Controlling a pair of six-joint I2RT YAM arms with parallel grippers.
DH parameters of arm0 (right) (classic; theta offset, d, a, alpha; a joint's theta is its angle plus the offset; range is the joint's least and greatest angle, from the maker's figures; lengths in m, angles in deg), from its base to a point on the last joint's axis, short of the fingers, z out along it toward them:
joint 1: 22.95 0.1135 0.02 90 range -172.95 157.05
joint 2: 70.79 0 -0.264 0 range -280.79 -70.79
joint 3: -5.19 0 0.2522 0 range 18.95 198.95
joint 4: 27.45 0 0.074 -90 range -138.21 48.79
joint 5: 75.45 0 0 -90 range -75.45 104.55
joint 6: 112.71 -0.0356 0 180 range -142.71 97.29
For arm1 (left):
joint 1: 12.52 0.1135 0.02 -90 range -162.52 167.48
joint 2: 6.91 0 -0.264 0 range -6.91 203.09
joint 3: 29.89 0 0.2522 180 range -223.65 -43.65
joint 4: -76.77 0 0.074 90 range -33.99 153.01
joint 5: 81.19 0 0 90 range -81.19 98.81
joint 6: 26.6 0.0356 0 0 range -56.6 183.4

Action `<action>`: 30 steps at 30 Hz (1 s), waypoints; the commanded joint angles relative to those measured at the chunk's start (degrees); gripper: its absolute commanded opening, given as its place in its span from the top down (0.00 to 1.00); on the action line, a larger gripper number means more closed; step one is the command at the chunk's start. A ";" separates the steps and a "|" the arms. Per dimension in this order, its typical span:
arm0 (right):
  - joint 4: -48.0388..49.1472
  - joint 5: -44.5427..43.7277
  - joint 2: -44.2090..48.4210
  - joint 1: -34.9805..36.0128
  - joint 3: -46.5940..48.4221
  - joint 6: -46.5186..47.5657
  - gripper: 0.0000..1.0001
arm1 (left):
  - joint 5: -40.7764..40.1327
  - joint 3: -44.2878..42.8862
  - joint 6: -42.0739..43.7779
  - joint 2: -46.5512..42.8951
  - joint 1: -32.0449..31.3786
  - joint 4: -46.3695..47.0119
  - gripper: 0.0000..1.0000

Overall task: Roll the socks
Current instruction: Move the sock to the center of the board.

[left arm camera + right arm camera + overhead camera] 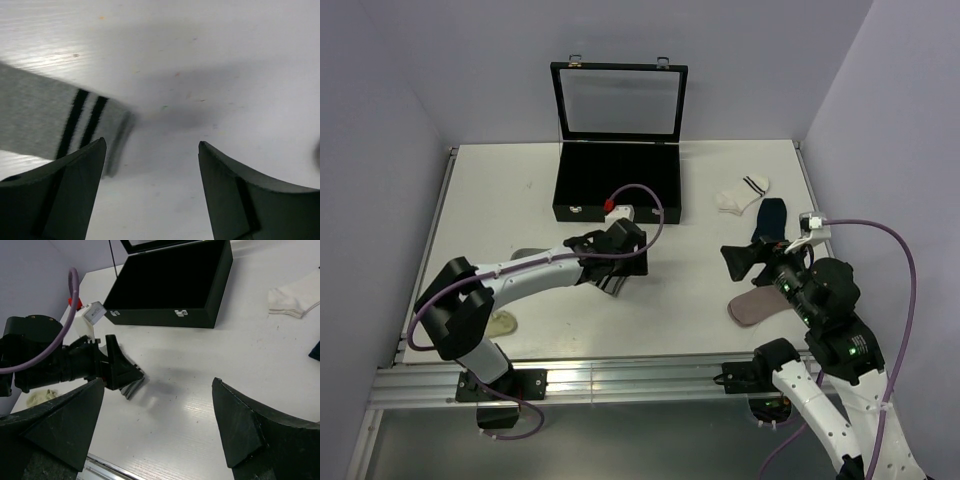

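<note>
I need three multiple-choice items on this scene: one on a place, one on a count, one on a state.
1. The white sock lies: A) right of the black case; B) inside it; C) on top of it.
2. Dark cuff stripes on the grey sock: A) one; B) two; C) four.
3. The case lid is: A) shut; B) raised; C) detached.
Answers: 1 A, it lies beside the case's right end; 2 B, the left wrist view shows two; 3 B, it stands upright behind the case.
</note>
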 commanded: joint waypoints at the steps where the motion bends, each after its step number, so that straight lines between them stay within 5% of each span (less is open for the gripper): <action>1: -0.43 -0.08 0.79 0.31 -1.14 0.15 0.05 | -9.47 0.01 7.70 -0.03 -1.31 -6.44 0.21; 12: 0.36 1.41 0.62 0.31 -2.37 -1.08 0.07 | -7.02 6.43 20.19 0.32 -3.78 -0.03 0.33; 30: 1.06 0.89 0.88 0.31 -5.01 -3.54 0.11 | -6.04 6.70 23.63 6.12 -7.38 0.24 0.42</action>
